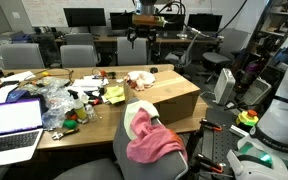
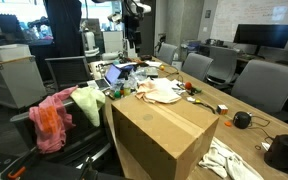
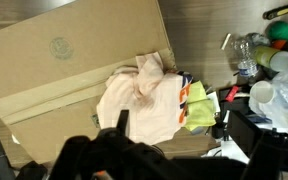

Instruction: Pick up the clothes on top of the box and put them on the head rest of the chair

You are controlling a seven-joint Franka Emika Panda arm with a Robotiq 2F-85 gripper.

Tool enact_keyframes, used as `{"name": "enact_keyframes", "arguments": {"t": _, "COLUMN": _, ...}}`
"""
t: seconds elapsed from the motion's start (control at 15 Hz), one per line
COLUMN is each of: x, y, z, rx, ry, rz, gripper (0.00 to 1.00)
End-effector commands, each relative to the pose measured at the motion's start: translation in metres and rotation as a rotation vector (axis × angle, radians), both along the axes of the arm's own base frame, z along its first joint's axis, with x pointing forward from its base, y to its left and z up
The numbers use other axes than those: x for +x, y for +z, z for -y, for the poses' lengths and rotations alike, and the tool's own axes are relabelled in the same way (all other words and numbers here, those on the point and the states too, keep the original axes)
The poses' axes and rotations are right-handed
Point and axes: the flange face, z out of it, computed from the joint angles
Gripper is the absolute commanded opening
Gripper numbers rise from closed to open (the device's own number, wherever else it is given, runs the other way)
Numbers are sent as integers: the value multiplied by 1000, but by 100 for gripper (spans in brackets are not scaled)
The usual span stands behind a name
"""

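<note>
Wrist view: the box (image 3: 54, 60) is seen filling the left. The white garment (image 3: 144, 95) is bunched at its right edge, long axis judged top-to-bottom. In an exterior view the gripper (image 1: 138, 38) is held above it, jaws spread wide, empty.

arm (image 1: 150, 14) hangs high over the far end of the box (image 1: 174, 100), wrist pointing pretty much straight down. gripper (image 1: 137, 42) sits well above the box top, jaws spread wide, nothing between them. wrist view only catches dark fingers (image 3: 123, 122) at the bottom edge, over the box.
</note>
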Motion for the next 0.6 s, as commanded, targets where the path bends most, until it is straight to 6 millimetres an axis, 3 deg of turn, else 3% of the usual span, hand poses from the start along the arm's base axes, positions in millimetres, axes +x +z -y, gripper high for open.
{"name": "enact_keyframes", "arguments": {"t": 0.0, "x": 28, "y": -13, "z": 21, "rx": -29, "ry": -79, "rz": -20, "gripper": 100}}
{"name": "enact_keyframes", "arguments": {"t": 0.53, "x": 59, "y": -59, "z": 53, "rx": 50, "ry": -125, "rz": -79, "gripper": 100}}
